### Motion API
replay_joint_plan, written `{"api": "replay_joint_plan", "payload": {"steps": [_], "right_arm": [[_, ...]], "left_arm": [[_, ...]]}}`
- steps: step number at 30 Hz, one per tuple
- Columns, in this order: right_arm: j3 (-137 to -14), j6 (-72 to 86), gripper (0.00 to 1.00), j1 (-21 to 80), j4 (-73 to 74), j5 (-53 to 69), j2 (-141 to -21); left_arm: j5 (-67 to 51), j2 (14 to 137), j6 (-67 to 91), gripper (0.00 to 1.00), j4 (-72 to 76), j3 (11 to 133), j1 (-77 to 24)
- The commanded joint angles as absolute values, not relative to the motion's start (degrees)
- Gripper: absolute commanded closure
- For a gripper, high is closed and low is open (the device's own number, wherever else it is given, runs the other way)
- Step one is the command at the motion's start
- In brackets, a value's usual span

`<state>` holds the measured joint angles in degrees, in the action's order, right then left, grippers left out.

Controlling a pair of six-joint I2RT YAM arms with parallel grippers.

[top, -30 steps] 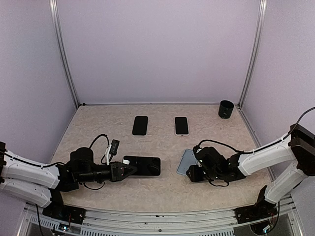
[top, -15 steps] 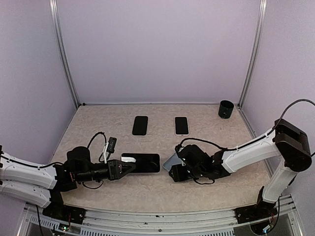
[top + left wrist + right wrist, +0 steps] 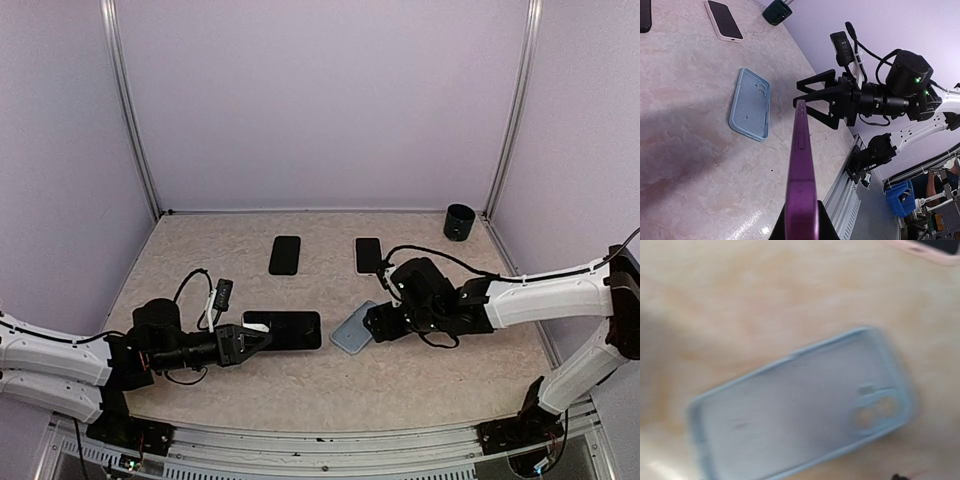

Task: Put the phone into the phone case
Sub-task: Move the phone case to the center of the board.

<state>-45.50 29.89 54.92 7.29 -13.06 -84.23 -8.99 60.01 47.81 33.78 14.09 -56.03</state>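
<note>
Nearest the arm bases, the left gripper (image 3: 250, 338) is clamped tight on one short end of the phone (image 3: 285, 330). From above the phone shows a dark, glossy screen facing up. The left wrist camera sees it edge-on as a slim purple side with narrow buttons. Its long axis runs left to right across the table (image 3: 300, 390), and its free end points toward the right arm. Any marking on it is too small to read.

Just past that free end the phone case (image 3: 350, 330) lies flat on the table, apart from the phone. It is pale blue, its hollow side is up, and its corners are rounded. Its long axis slants from near-left to far-right, with the camera cut-out at the far-right end.

The right gripper (image 3: 375, 322) hangs at that end of the case, its fingers spread wide and holding nothing.

Farther back lie a black phone (image 3: 285, 255) and a phone with a pale rim (image 3: 368, 255), both pointing away from the arms. A black cup (image 3: 459, 222) stands in the far right corner.
</note>
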Motion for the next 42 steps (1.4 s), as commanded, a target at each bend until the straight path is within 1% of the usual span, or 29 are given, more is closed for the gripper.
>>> {"api": "replay_joint_plan", "payload": {"steps": [1,4,9,16,22,26,29,33,37,40,42], "right_arm": [[-47.06,20.95,0.23,48.66,10.28,-9.86,-84.17],[-48.32,17.90,0.24,44.49,10.07,-6.50,-85.97],[-52.69,13.83,0.30,40.21,10.25,-1.99,-91.86],[-58.23,10.33,0.38,39.40,10.47,1.50,-100.11],[-58.80,8.76,0.42,37.93,9.78,3.43,-103.03],[-59.22,7.64,0.50,36.77,9.58,5.36,-104.43],[-59.86,7.08,0.55,36.41,9.70,6.29,-105.67],[-60.57,6.86,0.56,36.38,9.90,6.06,-106.87],[-60.64,7.13,0.64,36.38,9.59,5.59,-107.22],[-60.35,8.00,0.76,36.36,9.60,5.04,-107.08],[-59.66,9.57,0.82,36.38,9.44,5.05,-106.44]], "left_arm": [[-7.85,58.87,48.10,1.00,34.35,15.22,-56.13],[-7.45,58.95,48.10,1.00,33.41,15.55,-56.33],[-8.68,59.35,47.89,1.00,34.19,15.42,-56.85],[-8.25,60.57,49.48,1.00,34.15,15.44,-56.78],[-7.89,60.19,49.43,1.00,34.50,14.79,-56.87],[-7.48,59.09,48.89,1.00,34.07,15.05,-56.78],[-7.32,59.02,48.51,1.00,33.35,15.66,-56.65],[-7.27,59.78,48.41,1.00,32.86,16.17,-56.55],[-7.13,60.20,48.58,1.00,33.17,15.93,-56.51],[-7.03,60.25,48.59,1.00,33.83,15.46,-56.49],[-6.86,60.37,48.86,1.00,34.27,15.22,-56.47]]}}
